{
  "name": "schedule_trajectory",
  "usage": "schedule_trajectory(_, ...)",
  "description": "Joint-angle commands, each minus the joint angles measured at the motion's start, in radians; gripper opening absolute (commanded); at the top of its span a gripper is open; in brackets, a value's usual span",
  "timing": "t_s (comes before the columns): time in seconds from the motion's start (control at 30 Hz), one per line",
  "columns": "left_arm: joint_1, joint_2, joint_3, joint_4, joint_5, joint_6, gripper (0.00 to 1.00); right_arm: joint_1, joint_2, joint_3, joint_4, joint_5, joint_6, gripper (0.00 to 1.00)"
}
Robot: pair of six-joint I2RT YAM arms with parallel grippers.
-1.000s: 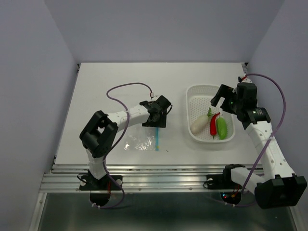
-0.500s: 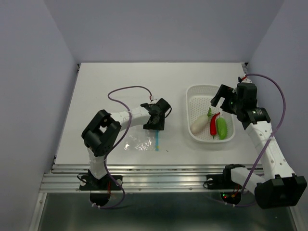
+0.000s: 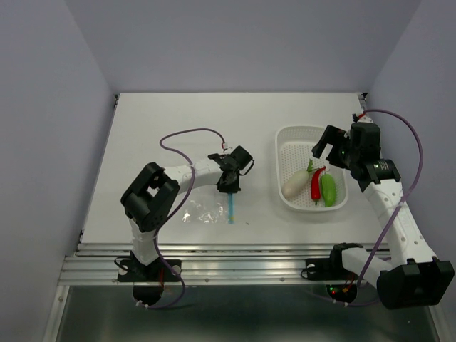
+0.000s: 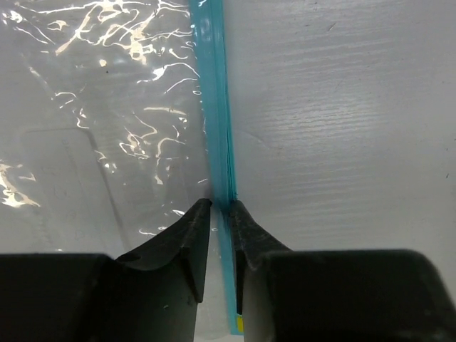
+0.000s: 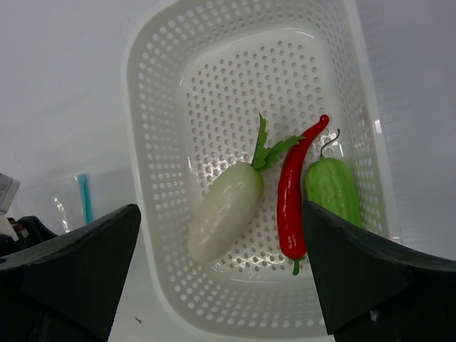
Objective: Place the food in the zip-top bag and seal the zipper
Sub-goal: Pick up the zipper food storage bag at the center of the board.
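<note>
The clear zip-top bag lies flat on the table, its blue zipper along the right edge. My left gripper is down over the middle of the zipper. Its jaws have narrowed around the strip, which lies against the right finger with a sliver of gap on the left. The food rests in the white basket: a white radish, a red chili and a green pod. My right gripper hovers wide open above them.
The basket stands at the right of the white table, and the bag lies near the front edge at centre. A purple cable arcs over the left arm. Walls close in the table on three sides.
The left gripper's jaws have closed in from wide open to a narrow gap around the zipper, and the wrist has shifted slightly toward the bag. The right arm has not moved.
</note>
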Motion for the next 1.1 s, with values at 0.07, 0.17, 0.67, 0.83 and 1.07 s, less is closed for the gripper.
schedule_trajectory(0.07,0.0,-0.011,-0.02,0.006,0.005,-0.004,0.13,-0.004,-0.003,0.0,0.027,0.017,-0.013,1.0)
schedule_trajectory(0.17,0.0,-0.013,-0.025,0.011,0.004,-0.006,0.0,-0.004,-0.003,0.0,0.023,0.019,-0.016,1.0)
schedule_trajectory(0.67,0.0,-0.397,-0.1,0.132,0.048,-0.044,0.0,0.224,0.042,0.016,0.096,-0.281,-0.082,1.0)
schedule_trajectory(0.83,-0.002,-0.496,-0.098,0.14,0.062,-0.069,0.0,0.426,0.095,0.033,0.193,-0.23,-0.025,1.0)
schedule_trajectory(1.07,-0.002,-0.54,-0.088,0.138,0.05,-0.075,0.0,0.595,0.209,0.102,0.282,-0.156,0.019,1.0)
